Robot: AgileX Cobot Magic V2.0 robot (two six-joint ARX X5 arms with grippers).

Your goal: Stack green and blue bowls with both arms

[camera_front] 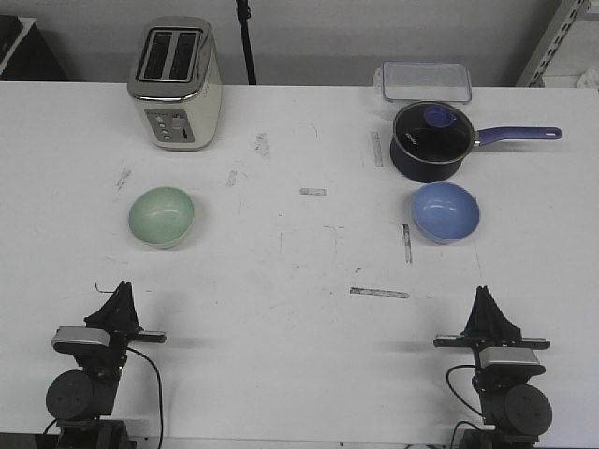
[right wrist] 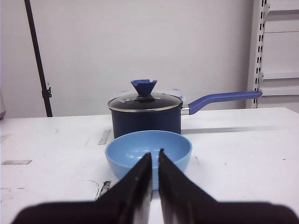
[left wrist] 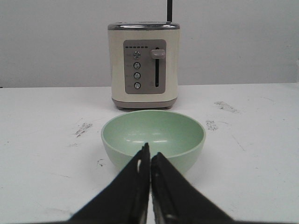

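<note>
Your left end effector (camera_front: 120, 292) hangs low over the near edge of the surface (camera_front: 299, 253), its two black fingers (left wrist: 135, 186) pressed together and holding nothing. The green bowl (camera_front: 162, 216) sits upright and empty straight ahead of it, apart from the fingertips, and in the left wrist view (left wrist: 153, 140) it lies just past them. Beyond that bowl, on the same line, stands the toaster (camera_front: 175, 83).

Your right end effector (camera_front: 487, 297) mirrors this on the other side: fingers (right wrist: 135, 186) nearly closed, with only a thin slit between them, gripping nothing. The blue bowl (camera_front: 445, 211) rests upright ahead of it and slightly toward your left end effector, clear of the tips (right wrist: 148, 151). Just behind the bowl is the lidded saucepan (camera_front: 430, 140), close to it; you cannot tell whether they touch. A clear box (camera_front: 425, 81) lies farther back.

The two bowls are well apart, each in front of its own end effector.
</note>
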